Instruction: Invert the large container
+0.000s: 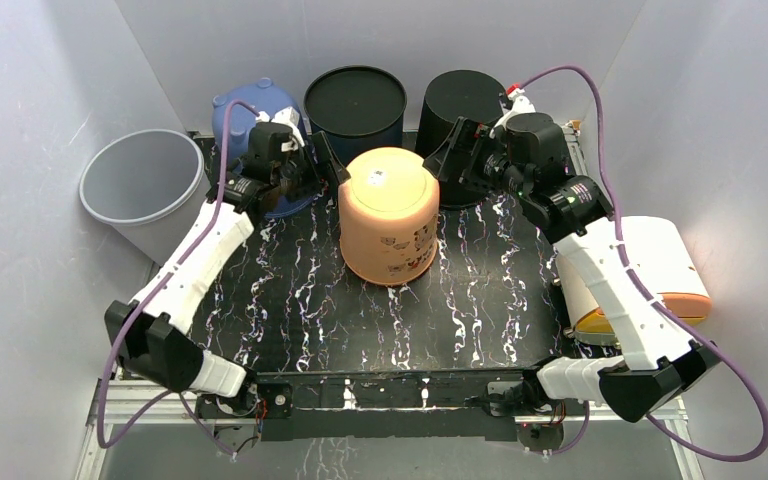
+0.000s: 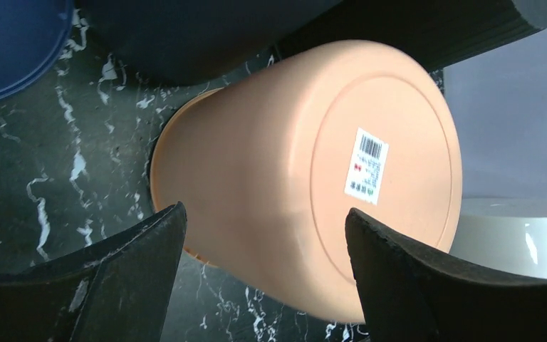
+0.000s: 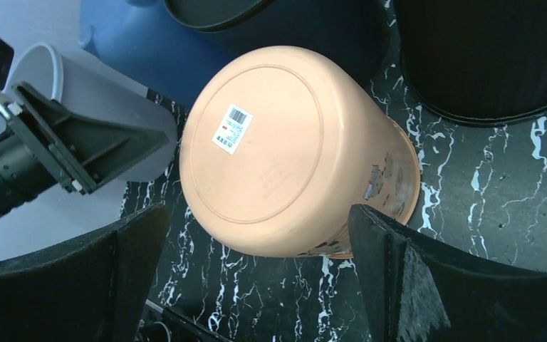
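Large container (image 1: pixel 388 215), one, inverted, left gripper (image 1: pixel 328 166), right gripper (image 1: pixel 453 160) seemingly clear

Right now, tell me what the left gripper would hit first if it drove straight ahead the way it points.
The upturned peach container: it fills the view straight ahead of the left gripper, between its open jaws. The gap looks short, though depth is hard to judge.

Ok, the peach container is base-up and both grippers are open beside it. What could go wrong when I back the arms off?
1. The left gripper and right gripper flank the peach container closely; a sideways drift could clip its wall and shove or tip it.
2. The blue container and black container stand close by the grippers; a careless retreat may knock them.
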You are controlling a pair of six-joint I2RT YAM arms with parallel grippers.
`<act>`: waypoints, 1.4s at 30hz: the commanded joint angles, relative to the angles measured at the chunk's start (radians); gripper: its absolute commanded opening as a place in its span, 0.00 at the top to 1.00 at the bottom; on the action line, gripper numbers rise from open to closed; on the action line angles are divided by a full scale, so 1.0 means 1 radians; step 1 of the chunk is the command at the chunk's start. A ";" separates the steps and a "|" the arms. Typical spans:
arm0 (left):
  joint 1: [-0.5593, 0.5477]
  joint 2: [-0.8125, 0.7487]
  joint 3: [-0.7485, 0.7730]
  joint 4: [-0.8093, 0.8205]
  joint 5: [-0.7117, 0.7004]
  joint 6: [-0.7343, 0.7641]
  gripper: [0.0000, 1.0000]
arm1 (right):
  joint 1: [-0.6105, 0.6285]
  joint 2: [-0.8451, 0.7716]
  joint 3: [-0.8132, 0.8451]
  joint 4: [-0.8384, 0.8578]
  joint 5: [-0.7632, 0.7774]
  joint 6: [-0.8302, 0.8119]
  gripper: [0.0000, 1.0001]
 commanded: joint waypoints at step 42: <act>0.088 -0.021 0.447 -0.436 -0.225 0.238 0.04 | 0.096 0.093 -0.030 0.118 -0.247 -0.034 0.02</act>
